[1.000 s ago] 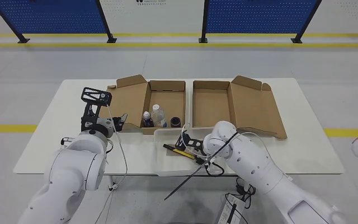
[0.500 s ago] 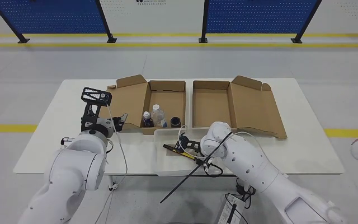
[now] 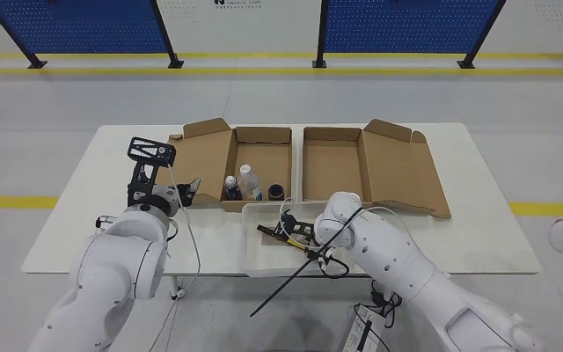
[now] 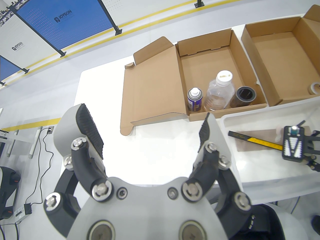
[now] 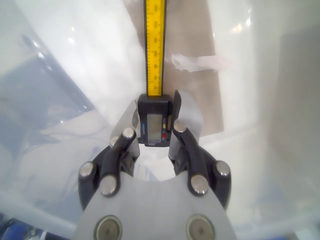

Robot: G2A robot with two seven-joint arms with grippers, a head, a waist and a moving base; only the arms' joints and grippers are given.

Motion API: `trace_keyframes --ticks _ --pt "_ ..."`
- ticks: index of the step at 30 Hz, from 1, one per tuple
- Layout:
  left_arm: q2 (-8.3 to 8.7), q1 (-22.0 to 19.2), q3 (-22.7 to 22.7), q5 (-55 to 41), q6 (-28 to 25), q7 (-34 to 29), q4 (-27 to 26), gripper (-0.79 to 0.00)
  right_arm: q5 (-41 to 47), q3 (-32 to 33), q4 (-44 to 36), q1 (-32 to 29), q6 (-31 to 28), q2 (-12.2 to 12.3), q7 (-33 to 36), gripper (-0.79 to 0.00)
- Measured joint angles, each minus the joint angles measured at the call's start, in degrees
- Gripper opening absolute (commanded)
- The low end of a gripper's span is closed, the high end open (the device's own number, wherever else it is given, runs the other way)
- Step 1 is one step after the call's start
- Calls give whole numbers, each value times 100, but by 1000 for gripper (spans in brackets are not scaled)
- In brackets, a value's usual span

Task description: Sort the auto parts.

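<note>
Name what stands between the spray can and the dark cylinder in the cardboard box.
A clear bottle with a white cap stands between spray can and cylinder, as the left wrist view shows.

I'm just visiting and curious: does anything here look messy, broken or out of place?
Nothing is spilled or broken. One small oddity: a torn, crumpled scrap of tape lies on the brown sheet in the white tray, beside the yellow caliper held by the right end effector.

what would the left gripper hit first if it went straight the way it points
Depth is unclear, so I can't tell what the left gripper would hit first, or whether it would meet the left box's flap or pass clear of it.
</note>
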Motion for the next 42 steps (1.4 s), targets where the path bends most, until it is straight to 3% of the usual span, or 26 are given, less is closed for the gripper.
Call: trace_keyframes --ticks 11,23,33,42 --pt "0 0 0 0 0 0 0 0 157 252 -244 -4 1 60 -181 -785" --pt "0 0 0 0 0 0 0 0 543 991 -1203 -327 13 313 -250 -785" --pt "0 0 0 0 0 0 0 0 1278 1883 -1791 -938 -202 561 -899 -785" --pt "0 0 0 0 0 0 0 0 2086 2451 -1797 -1478 -670 713 -1629 -785"
